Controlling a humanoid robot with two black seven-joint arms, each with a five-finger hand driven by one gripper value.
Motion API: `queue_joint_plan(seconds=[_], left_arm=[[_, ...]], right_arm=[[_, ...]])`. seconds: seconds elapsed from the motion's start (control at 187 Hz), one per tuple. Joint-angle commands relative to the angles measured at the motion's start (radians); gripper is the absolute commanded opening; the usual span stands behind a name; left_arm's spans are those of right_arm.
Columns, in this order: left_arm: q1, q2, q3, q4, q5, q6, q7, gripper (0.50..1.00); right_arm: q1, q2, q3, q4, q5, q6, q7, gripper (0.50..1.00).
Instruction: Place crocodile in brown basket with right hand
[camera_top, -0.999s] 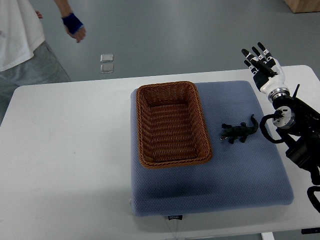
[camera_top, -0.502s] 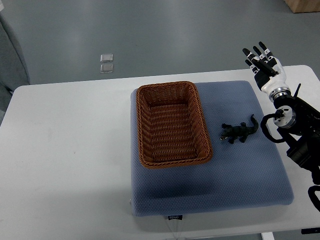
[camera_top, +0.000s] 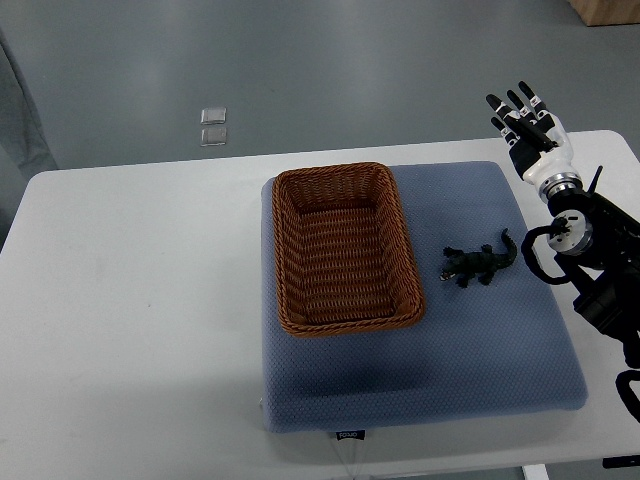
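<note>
right hand (camera_top: 530, 135): over the table's far right corner, fingers straight and spread apart, holding nothing; well apart from the toy
right arm (camera_top: 590, 255): black links come in from the right edge and run along the pad's right side
crocodile (camera_top: 480, 263): dark green toy lying flat on the pad, just right of the basket, not touching it; tail (camera_top: 508, 240) points toward the far right, head toward the basket
brown basket (camera_top: 345, 248): woven rectangular wicker, sits on the left half of the pad, long side running away from the robot, nothing inside
pad (camera_top: 420, 370): blue-grey cushion on the table's right half, small tag at its near edge
table (camera_top: 130, 320): white, bare to the left of the pad
floor (camera_top: 330, 70): grey; two small pale squares (camera_top: 212, 127) past the table's far edge
left edge: strip of grey fabric (camera_top: 15, 110), can't tell what it is
</note>
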Motion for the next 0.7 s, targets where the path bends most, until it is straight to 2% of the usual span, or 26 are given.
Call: queue_joint_plan(seconds=[0.0,0.47,0.593,0.694], left_arm=[[0.0,0.0,-0.003,-0.005,0.0,0.0,-0.001,1.0],[-0.003,0.0,-0.002,0.0,0.0,0.0,0.0,1.0],[-0.003,0.0,-0.002,0.0,0.0,0.0,-0.001,1.0],[-0.003,0.0,-0.002,-0.002,0.0,0.0,-0.001,1.0]], right_arm=[[0.009,0.001,0.0,0.0,0.0,-0.003,0.0,0.93],[0.046,-0.028,-0.027,0.014,-0.007,-0.012,-0.008,0.93],[0.047,-0.083,-0.078,0.022,-0.056,-0.006,-0.008,0.928],[0.031,-0.107,-0.11,0.077,-0.066,-0.006,-0.008,0.928]])
